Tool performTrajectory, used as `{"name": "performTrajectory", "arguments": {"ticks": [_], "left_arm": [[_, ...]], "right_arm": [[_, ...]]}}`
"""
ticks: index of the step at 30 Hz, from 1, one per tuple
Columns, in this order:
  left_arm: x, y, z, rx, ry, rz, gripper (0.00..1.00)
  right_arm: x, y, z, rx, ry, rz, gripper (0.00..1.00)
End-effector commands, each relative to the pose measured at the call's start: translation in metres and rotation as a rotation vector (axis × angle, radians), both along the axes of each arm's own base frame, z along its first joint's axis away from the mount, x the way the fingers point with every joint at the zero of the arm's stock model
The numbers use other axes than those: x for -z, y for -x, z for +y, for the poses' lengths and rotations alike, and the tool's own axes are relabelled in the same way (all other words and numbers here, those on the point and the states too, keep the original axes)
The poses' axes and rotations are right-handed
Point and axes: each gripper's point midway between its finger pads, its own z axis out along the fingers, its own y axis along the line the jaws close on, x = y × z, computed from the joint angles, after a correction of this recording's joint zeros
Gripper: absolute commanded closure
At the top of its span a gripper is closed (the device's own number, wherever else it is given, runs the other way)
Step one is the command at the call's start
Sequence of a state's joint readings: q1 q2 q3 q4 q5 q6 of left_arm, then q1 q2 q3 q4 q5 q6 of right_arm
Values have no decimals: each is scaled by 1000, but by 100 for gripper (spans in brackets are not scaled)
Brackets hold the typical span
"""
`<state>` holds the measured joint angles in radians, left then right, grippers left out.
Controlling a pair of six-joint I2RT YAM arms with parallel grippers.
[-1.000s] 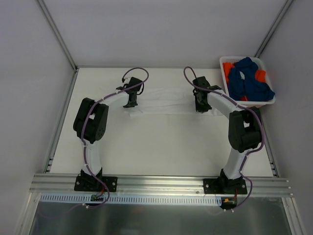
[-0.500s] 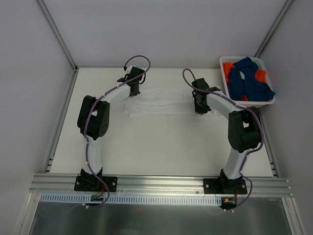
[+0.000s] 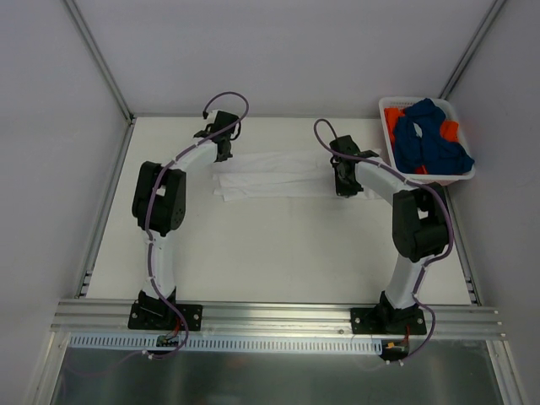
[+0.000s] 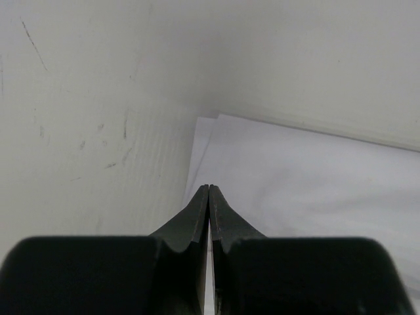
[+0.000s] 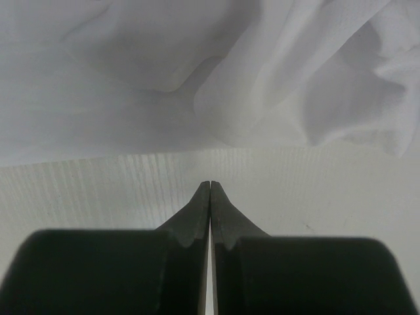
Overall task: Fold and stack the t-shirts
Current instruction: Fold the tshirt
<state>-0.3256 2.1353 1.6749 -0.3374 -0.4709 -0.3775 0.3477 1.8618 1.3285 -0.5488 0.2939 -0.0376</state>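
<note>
**Remote folding station, overhead view:** a white t-shirt [image 3: 274, 175] lies spread as a long flat band across the far middle of the pale worktop [image 3: 278, 253]. It runs left to right between my two arms.

The left hand [image 3: 224, 148] sits at the band's upper left corner. It is clenched, its two fingers pressed flat together with nothing visible between them. On its wrist camera the tips hang over the shirt's left edge, with bare worktop filling the left of that frame and smooth white cloth the right. I cannot tell whether the tips touch the cloth.

The right hand [image 3: 342, 186] sits at the band's right end, also clenched and gripping nothing. Its wrist camera shows the tips over bare worktop at the frame's centre, just short of a rumpled edge of white cloth that fills the upper half.

In the upper right of the overhead frame a white plastic basket [image 3: 443, 176] stands at the worktop's far right corner, near the right arm and well apart from the left hand. Inside it dark blue t-shirts [image 3: 430, 139] lie heaped in a tangle, with orange cloth [image 3: 393, 116] showing at the left side and upper right of the heap.

Both arms reach up from their bases at the bottom of the frame, elbows bent outward.
</note>
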Motion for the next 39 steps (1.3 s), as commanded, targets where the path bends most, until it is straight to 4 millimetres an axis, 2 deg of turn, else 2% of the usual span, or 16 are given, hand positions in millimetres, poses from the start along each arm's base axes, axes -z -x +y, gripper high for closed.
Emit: {"name": "performTrajectory", "arguments": {"ticks": [1,2,3,4,6,9,12,13,14,16,19,20,22,25,33,39], "left_arm": [[-52,5,-14,31,78,-86,100],[-45,14,-18,44,96,-63,100],[-52,20,-26,64,111,-72,100],[-43,31,-28,69,109,-45,100],[-39,47,-38,86,114,-29,100],[-36,64,-51,102,155,-15,100],[-21,83,-63,130,188,24,100],[-20,84,-66,136,190,24,100],[-15,85,-69,144,193,33,100],[-10,86,-79,164,210,44,100],[0,85,-91,182,229,67,100],[5,85,-93,184,229,78,100],[7,83,-100,195,238,81,100],[12,80,-106,207,242,92,100],[25,83,-111,214,241,115,100],[35,87,-115,214,255,135,100]], "right_arm": [[-30,-11,-2,21,5,-98,100],[-27,-13,-3,21,13,-92,100],[-30,-16,-3,21,12,-92,100],[-28,-18,-3,23,13,-86,99],[-23,-25,-1,22,21,-75,100],[-13,-32,0,21,32,-52,99],[-8,-45,0,29,25,-48,99],[-11,-53,3,27,16,-61,100],[-3,-53,3,28,21,-37,100],[-7,-66,5,33,4,-50,100],[0,-75,4,38,6,-40,99],[-5,-82,6,37,-1,-53,100],[3,-86,2,42,14,-32,100],[0,-99,-5,48,43,-52,100],[-28,-133,-10,65,34,-123,99],[-32,-150,-16,84,36,-139,99]]}}
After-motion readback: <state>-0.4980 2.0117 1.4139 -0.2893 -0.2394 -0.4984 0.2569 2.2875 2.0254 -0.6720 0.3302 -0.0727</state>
